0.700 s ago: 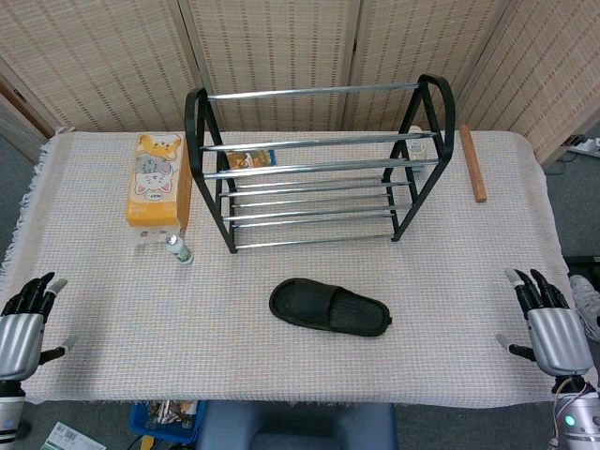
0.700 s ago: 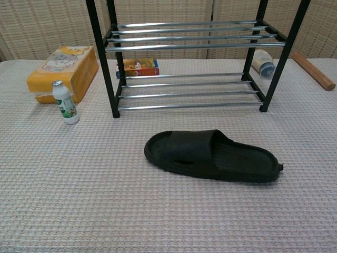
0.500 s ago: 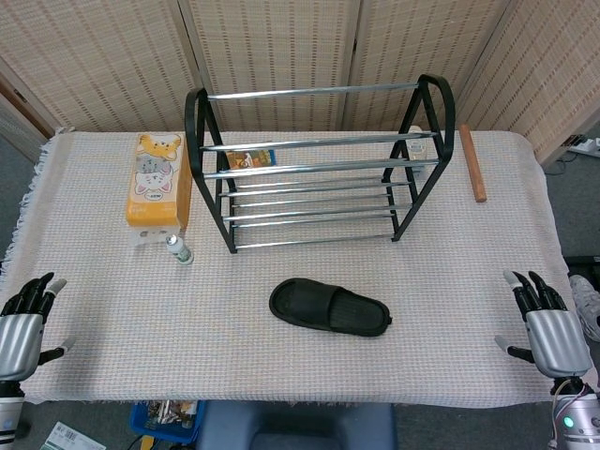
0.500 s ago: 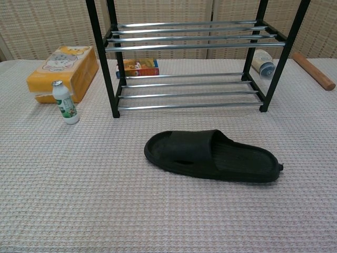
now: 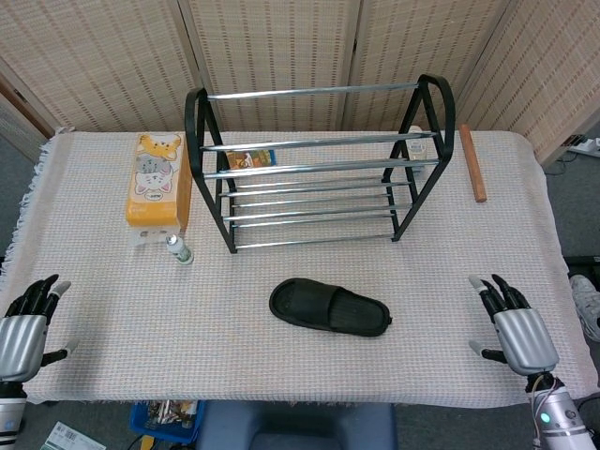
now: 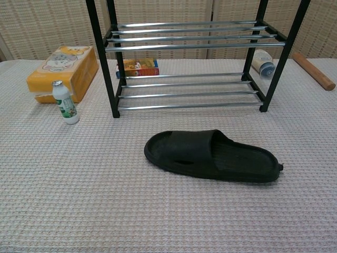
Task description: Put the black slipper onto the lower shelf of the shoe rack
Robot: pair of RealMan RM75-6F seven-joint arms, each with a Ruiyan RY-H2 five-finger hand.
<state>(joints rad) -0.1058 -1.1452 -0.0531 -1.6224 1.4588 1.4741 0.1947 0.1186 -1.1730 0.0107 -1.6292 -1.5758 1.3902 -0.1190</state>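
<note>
The right hand (image 5: 517, 330) hovers over the near right edge of the table with its fingers spread and nothing in them, well apart from the slipper. The left hand (image 5: 23, 330) sits at the near left corner, likewise spread and empty. Neither hand shows in the chest view.

Between them, on the pale woven tablecloth (image 5: 281, 356), lies the black rubber slipper (image 5: 329, 307), sole down, its toe end pointing toward the robot's left. It rests just in front of the black-framed shoe rack with chrome bars (image 5: 314, 169), whose lower shelf (image 6: 188, 90) holds nothing.

Left of the rack stands a small white bottle with a green label (image 6: 65, 103), and behind it an orange tissue pack printed with cats (image 5: 155, 179). A small orange box (image 6: 138, 67) lies behind the rack. Near the rack's right leg lies a white bottle (image 6: 263, 62), and a wooden stick (image 5: 472, 161) lies further right.
</note>
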